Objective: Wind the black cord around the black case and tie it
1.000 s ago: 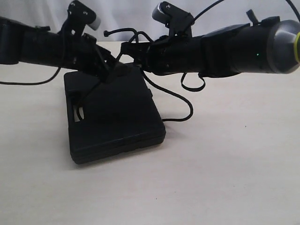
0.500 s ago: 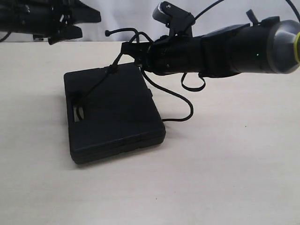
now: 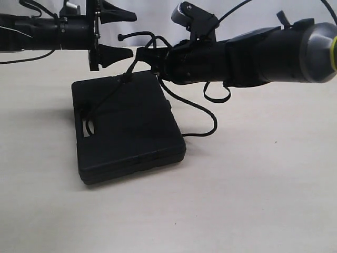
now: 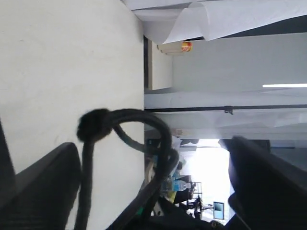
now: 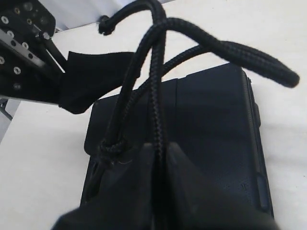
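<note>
One black case (image 3: 131, 132) lies flat on the pale surface (image 3: 253, 200), left of the middle and nearest to the viewer, with its handle slot (image 3: 87, 126) on the left side. One black cord (image 5: 155, 96) is in the scene. A slack part of it curves over the surface just right of the case. Another part runs from the slot diagonally across the top of the case to a knot (image 3: 125, 78) near the far edge, and from there it rises. There are two end effectors. The right end effector (image 5: 158, 152) hangs above the far right corner of the case, its fingers pressed together on the cord, and several strands loop upward from the grip. Farther and to the left, the left end effector (image 3: 117, 32) hovers above the surface beyond the far left corner of the case. Its jaws are wide apart and hold nothing, and a thick end of the cord is just beside it. No writing can be read on the case. Far behind, a small container (image 4: 184, 46) has an orange label too small to read.
</note>
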Tool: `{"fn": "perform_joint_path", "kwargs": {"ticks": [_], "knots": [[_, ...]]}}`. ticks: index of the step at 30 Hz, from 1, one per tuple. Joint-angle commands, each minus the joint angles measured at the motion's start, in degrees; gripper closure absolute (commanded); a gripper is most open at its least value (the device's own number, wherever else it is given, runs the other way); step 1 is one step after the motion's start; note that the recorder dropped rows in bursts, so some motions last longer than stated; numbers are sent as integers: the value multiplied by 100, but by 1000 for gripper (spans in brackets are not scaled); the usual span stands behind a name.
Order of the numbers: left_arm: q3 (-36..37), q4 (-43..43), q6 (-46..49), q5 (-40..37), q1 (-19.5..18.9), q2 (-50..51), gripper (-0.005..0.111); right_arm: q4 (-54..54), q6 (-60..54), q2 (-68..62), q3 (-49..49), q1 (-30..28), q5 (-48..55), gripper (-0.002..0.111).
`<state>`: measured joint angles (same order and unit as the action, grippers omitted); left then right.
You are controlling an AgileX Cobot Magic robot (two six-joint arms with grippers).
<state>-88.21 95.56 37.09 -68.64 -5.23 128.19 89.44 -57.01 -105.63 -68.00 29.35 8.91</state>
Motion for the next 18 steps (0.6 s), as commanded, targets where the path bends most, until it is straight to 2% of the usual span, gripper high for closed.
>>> {"fn": "perform_joint_path", "kwargs": {"ticks": [1,4,7,12,14,18], "knots": [[-60,439,208,214,234,-11,29,-31,-89,15,-32,-1,23,104],[-60,439,221,544,367,5,29,-31,-89,15,-32,-1,23,104],[-60,439,252,776,441,3,43,-31,-89,15,-32,-1,23,104],[-60,439,341,903,456,3,92,-31,-89,15,-32,-1,23,104],[-60,439,341,903,456,3,105,-31,-89,15,-32,-1,23,103],[-60,439,341,759,456,3,107,-31,-78,15,-32,-1,36,93]]}}
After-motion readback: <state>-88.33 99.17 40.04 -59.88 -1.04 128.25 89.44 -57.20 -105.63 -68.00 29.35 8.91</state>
